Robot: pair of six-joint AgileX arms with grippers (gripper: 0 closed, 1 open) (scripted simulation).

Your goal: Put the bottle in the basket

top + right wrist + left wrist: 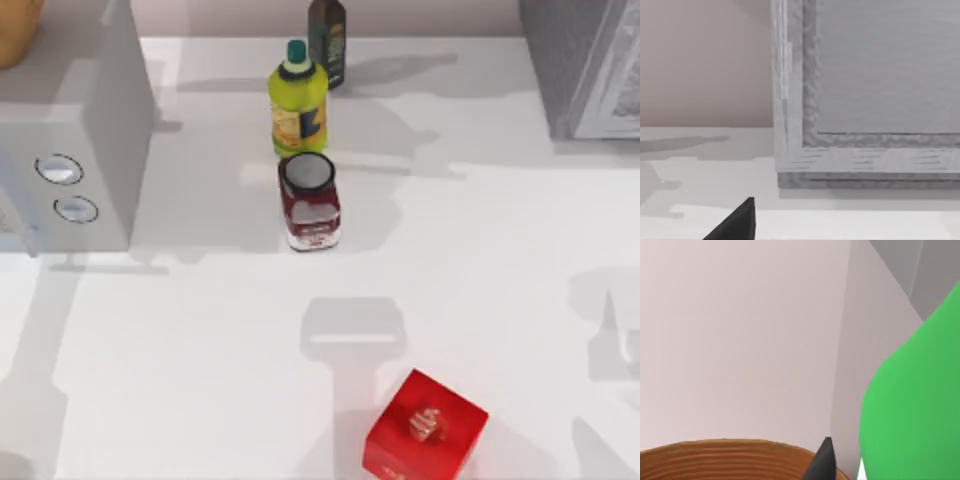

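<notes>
The bright green bottle [912,405] looms close in the left wrist view, with my left gripper [850,467] shut on it; one dark fingertip [824,460] shows beside it. Just under them curves the brown woven rim of the basket [730,457]. The top view has that basket [15,30] at the far left corner, on top of a grey box. In the right wrist view a dark fingertip [737,222] of my right gripper hangs over the white table, facing a grey cabinet.
A yellow-green bottle [298,100], a dark bottle [327,40] and a dark red jar [310,205] stand at the table's back middle. Near the front edge lies a red box [425,428]. A grey appliance [80,150] stands left, a grey cabinet [585,65] back right.
</notes>
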